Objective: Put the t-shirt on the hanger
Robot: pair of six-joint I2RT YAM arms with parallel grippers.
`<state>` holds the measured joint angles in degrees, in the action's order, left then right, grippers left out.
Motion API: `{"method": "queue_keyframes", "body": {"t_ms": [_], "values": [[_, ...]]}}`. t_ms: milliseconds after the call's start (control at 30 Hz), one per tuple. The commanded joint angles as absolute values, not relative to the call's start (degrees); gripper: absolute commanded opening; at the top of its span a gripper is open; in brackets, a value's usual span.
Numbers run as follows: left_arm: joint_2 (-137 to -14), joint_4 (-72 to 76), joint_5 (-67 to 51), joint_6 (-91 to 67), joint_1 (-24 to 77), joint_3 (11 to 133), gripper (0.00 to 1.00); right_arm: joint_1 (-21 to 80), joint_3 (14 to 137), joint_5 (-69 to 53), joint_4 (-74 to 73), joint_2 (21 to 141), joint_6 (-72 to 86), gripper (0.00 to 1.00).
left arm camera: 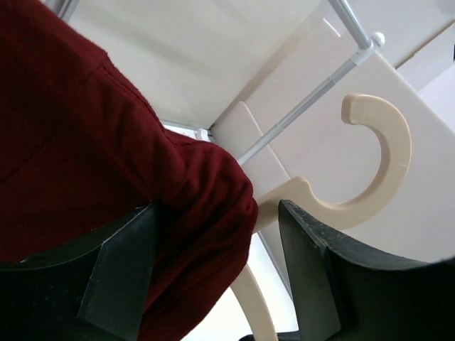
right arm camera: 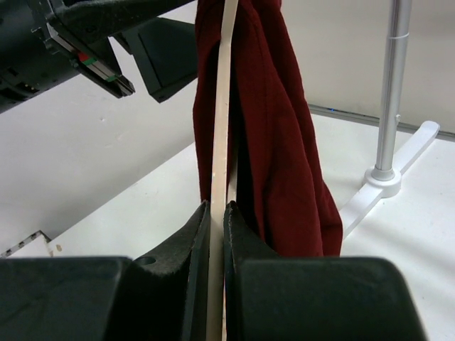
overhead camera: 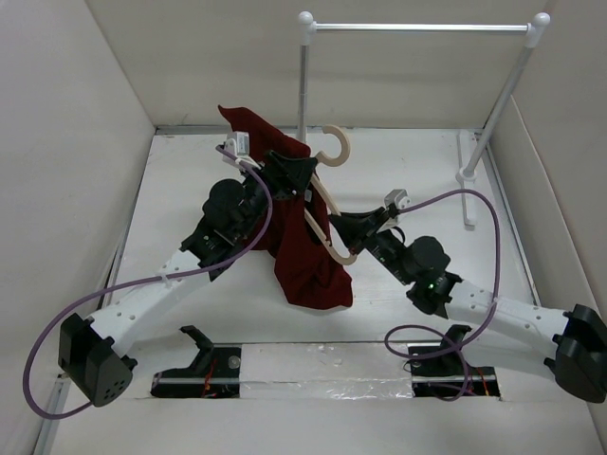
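The right gripper [right arm camera: 216, 207] pinches the thin cream hanger [right arm camera: 223, 106]. The soft maroon shirt [right arm camera: 277, 142] bunches inside the left gripper [left arm camera: 217, 209]; its grip is unclear.

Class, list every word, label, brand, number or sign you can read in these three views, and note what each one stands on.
No text can be read in any view.
The t-shirt is plain, and the hanger shows no print.
The small strip with red and green marks, seen from the right wrist, is too small to show any letters.
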<state>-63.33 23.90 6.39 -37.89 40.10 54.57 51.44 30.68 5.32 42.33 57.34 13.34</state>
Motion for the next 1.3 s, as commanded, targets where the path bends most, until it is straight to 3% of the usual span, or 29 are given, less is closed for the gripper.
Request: {"method": "queue_keyframes", "body": {"t_ms": [0, 167, 300, 567, 833, 1267], "values": [[-61.6, 29.6, 9.1, -40.3, 40.5, 52.6, 0.62, 54.1, 34.5, 5.6, 55.4, 58.3, 10.1, 0.00], [-58.6, 38.4, 15.8, -44.1, 40.5, 45.3, 0.70, 56.2, 32.4, 8.3, 58.1, 59.1, 9.1, 0.00], [-56.9, 41.1, 15.4, -45.0, 40.5, 43.3, 0.71, 56.3, 31.9, 11.6, 56.8, 58.4, 9.1, 0.00], [-51.6, 30.7, 14.9, -46.3, 40.5, 45.1, 0.77, 55.0, 32.9, 13.8, 49.9, 56.4, 9.8, 0.00], [-48.3, 32.5, 13.7, -50.1, 37.5, 42.8, 0.79, 54.5, 32.0, 11.7, 50.1, 56.6, 10.0, 0.00], [-59.0, 33.1, 10.8, -50.4, 37.5, 49.9, 0.81, 54.5, 31.6, 6.6, 50.3, 56.0, 9.4, 0.00]]}}
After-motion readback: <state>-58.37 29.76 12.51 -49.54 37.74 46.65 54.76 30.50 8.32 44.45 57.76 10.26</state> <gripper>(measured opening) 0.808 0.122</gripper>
